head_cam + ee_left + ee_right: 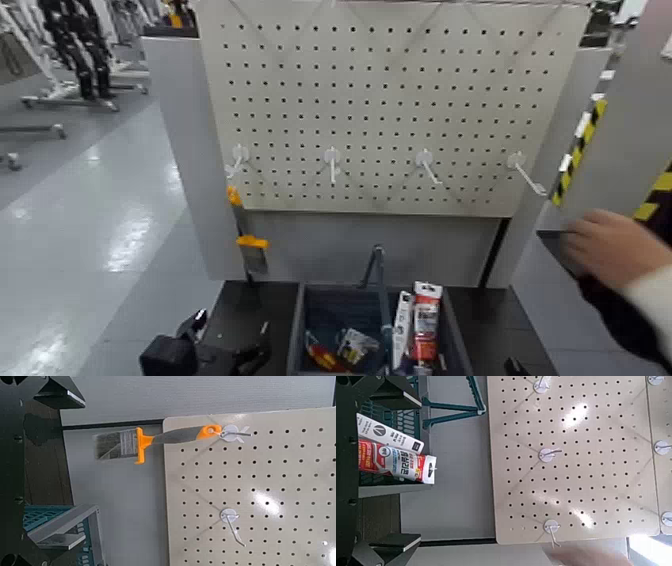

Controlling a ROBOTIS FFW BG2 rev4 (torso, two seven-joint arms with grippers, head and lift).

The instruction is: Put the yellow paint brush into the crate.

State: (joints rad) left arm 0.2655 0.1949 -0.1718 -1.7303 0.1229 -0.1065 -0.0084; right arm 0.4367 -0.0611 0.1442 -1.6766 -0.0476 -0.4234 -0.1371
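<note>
Meanwhile the yellow paint brush (243,228) hangs on the pegboard (400,100); gripper fingers open and tube (427,320) lettering visible.

My left hand (215,345) is cut off low; I can't read the crate (300,330) contents beside it.

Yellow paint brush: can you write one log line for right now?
brush: yellow paint brush hanging from leftmost pegboard hook | crate: dark blue-grey plastic crate below, holds red-and-white tube | left gripper: low, idle | person's hand: at right
</note>
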